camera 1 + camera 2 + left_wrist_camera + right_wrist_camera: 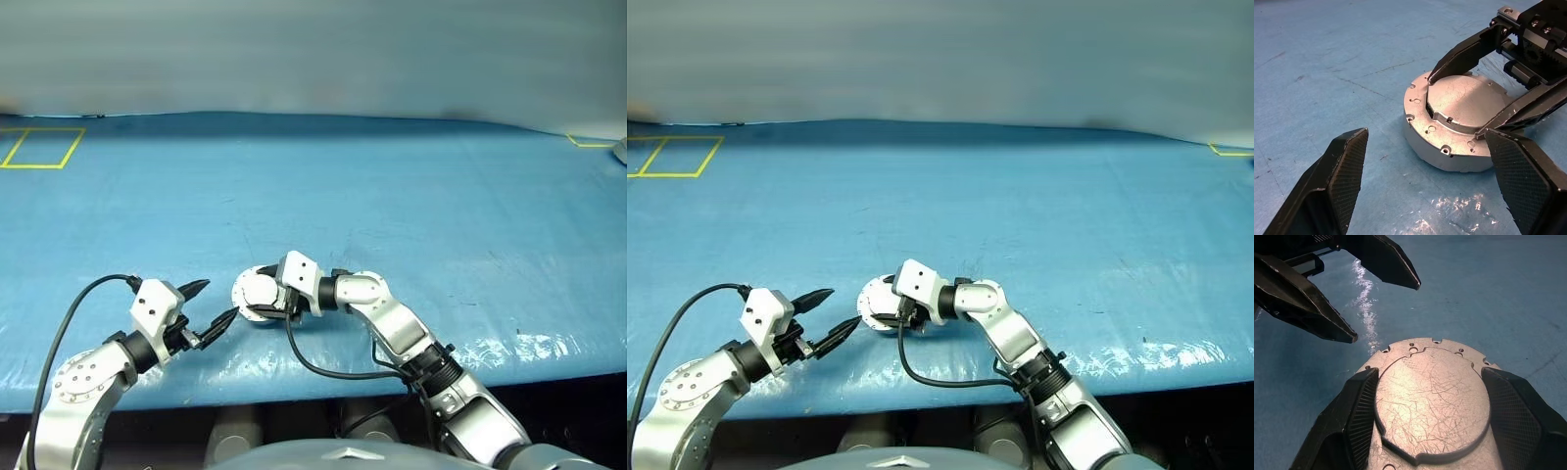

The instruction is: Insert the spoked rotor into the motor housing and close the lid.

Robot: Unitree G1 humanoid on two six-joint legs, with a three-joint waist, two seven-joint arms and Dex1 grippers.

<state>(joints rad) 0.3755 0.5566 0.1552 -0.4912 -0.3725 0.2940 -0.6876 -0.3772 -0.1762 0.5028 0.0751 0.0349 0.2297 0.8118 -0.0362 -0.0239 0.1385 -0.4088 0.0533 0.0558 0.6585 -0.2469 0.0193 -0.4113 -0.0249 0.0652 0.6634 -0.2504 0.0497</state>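
Lid (1459, 105) sits shut on motor housing (1422, 147), lower centre of frame; right gripper (1425, 406) straddles it, fingers spread alongside; left gripper (208, 308) spread, empty, just left.

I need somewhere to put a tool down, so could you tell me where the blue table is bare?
Bare: the blue table beyond the motor housing. Crowded: the near edge, where the right gripper straddles the housing and the left gripper stands open beside it.

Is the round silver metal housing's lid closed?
Yes, the flat silver lid lies flush on the round silver metal housing, covering its inside.
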